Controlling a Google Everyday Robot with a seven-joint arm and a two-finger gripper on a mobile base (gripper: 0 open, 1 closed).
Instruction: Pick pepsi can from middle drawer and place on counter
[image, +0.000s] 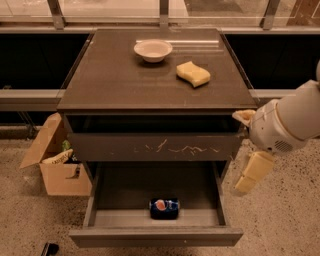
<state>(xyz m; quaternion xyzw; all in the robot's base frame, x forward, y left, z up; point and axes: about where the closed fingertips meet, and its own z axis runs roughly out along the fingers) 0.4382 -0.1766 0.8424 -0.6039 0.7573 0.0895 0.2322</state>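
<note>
Dark brown and faintly glossy, the surface (115, 80) lies above the pulled-out middle drawer (155, 236). Right of that drawer hangs the claw (254, 171), nothing seen in it; how far it gapes cannot be told. One bowl (153, 50) and one sponge (193, 74) sit above the drawer. One pepsi can (164, 208), dark blue with a red-white-blue roundel, lies inside the drawer, near its front.

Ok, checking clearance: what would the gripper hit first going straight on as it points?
The gripper, right of the open middle drawer, points down: probably the floor beside it, though depth is unclear.
</note>
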